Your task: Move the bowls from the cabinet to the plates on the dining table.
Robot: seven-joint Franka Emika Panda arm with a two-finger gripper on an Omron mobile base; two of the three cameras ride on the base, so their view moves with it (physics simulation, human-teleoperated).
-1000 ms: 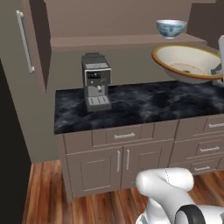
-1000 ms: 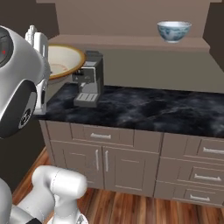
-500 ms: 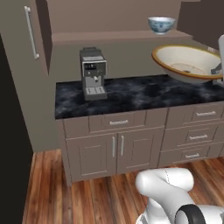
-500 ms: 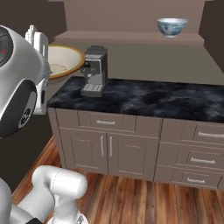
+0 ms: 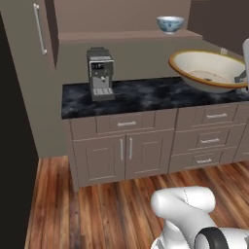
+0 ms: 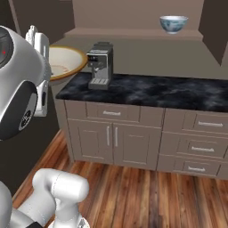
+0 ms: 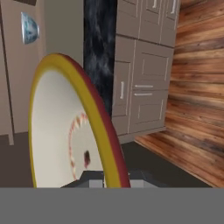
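The hand (image 7: 109,180) is clamped on the rim of the wide, shallow cream bowl (image 5: 208,72), right of frame; smooth inside, tan outside. The blue-patterned white bowl (image 5: 170,24) sits on the cabinet shelf (image 5: 126,36), top centre.

A silver and black espresso machine (image 5: 100,74) stood upright on the dark marble-topped desk (image 5: 146,95), near its left end. Below the desk ran taupe panelled base units (image 5: 127,151) with short silver handles: double doors under the machine, drawers to their right. The floor was reddish-brown wooden plank (image 5: 97,209).
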